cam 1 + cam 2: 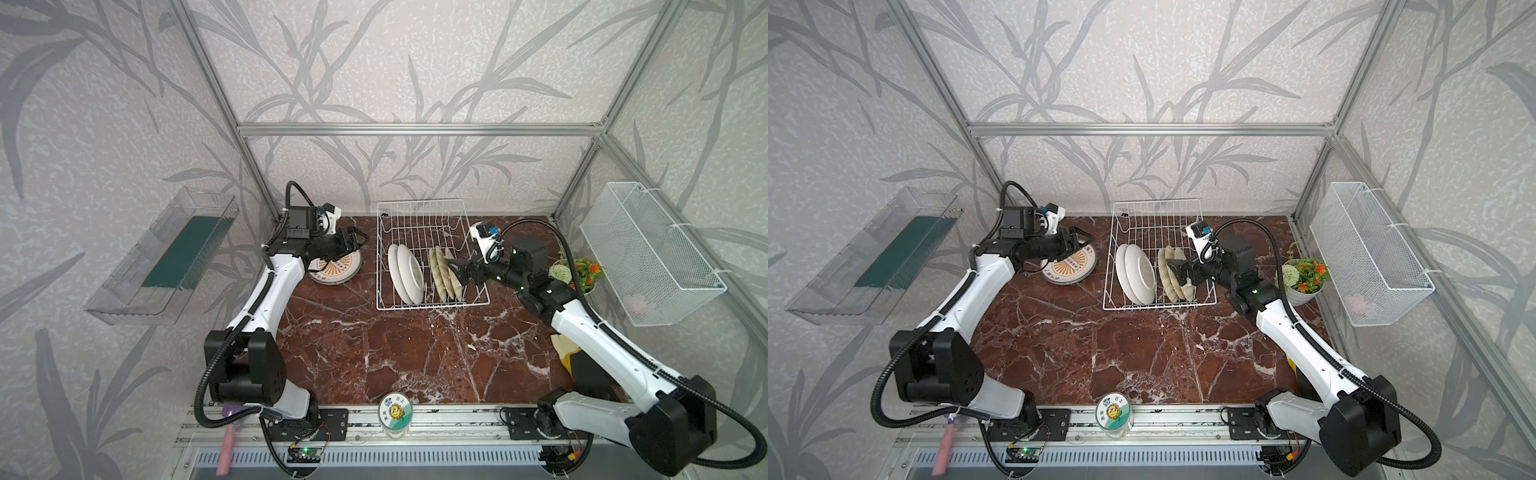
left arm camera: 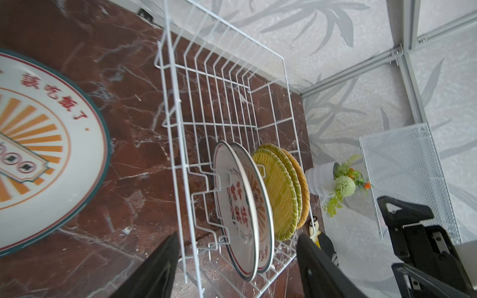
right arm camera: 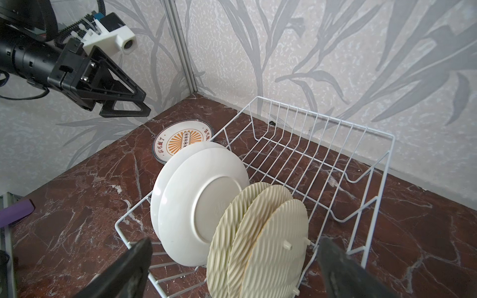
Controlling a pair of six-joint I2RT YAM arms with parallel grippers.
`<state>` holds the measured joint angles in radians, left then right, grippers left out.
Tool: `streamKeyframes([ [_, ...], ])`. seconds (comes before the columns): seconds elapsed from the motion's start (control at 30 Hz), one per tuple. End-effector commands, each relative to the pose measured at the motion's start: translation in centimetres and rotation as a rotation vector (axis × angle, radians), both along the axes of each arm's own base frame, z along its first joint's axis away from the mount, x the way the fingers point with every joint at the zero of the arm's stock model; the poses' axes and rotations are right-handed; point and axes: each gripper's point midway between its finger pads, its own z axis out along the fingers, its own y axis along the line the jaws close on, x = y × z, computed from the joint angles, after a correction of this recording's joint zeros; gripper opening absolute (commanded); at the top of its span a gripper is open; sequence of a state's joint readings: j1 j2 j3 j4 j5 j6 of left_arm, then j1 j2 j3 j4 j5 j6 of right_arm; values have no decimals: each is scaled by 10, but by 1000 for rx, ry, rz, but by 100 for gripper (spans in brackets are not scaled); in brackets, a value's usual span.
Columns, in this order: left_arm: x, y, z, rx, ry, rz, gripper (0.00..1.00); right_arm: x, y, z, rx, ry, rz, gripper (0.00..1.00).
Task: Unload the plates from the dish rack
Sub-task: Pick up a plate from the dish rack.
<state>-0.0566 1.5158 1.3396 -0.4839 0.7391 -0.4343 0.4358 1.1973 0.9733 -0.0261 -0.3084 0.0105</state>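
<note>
Two white plates (image 1: 405,274) and three wicker plates (image 1: 444,274) stand on edge at the rack's (image 1: 419,232) near end. The right hand (image 1: 455,272), wide open and empty, sits at the wicker plates on the rack's right side. Left of the rack, a plate stack (image 1: 336,270) lies on the bench (image 1: 374,353). The left hand (image 1: 357,243) hovers over it, open and empty.

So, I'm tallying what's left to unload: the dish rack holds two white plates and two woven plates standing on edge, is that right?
Not quite. The dish rack holds three woven plates, not two; the right wrist view shows all three standing side by side. The two white plates standing on edge are as you say.
</note>
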Motion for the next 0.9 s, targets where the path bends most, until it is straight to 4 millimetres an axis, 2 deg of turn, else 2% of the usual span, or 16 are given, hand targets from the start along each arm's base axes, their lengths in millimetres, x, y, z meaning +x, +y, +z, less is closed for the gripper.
streamKeyframes([
  [0.0, -8, -17, 5, 28, 2, -67, 70, 2, -1, 4, 8, -17, -19, 99],
  [0.4, -16, -52, -20, 66, 117, -111, 46, 4, -11, 11, -7, -36, -75, 99],
  [0.57, -27, -62, -37, 88, 186, -119, 44, 4, -13, 9, -6, -26, -87, 99],
  [0.77, -34, -68, -48, 101, 230, -131, 36, 1, -13, 6, -2, -22, -80, 99],
  [0.87, -37, -70, -51, 111, 244, -136, 36, -5, -8, 6, -2, -31, -36, 99],
])
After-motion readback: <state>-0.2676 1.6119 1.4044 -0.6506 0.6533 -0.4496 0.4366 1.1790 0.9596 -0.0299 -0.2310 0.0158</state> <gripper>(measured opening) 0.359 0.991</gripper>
